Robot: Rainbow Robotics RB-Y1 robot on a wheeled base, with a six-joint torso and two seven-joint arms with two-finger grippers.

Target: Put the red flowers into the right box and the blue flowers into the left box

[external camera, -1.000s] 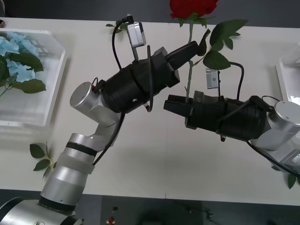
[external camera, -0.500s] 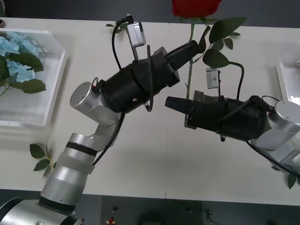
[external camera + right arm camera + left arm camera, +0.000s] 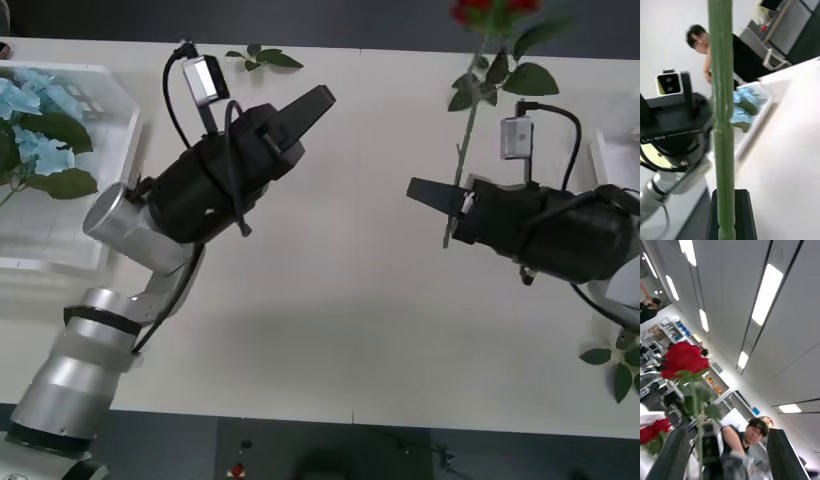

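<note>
One red rose [image 3: 487,10] pinched in the right gripper [image 3: 447,205], unboxed yet; left gripper [image 3: 310,103] open, empty; blue flowers [image 3: 28,120] already in the left box [image 3: 70,255].

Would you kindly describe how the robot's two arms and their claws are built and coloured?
Both arms have silver-grey cylindrical links ending in bulky black wrist housings. The left claw and right claw have black tapered fingers. Each wrist carries a small grey camera box fed by a looping black cable. White "RB-Y1" lettering marks the left wrist housing.
</note>
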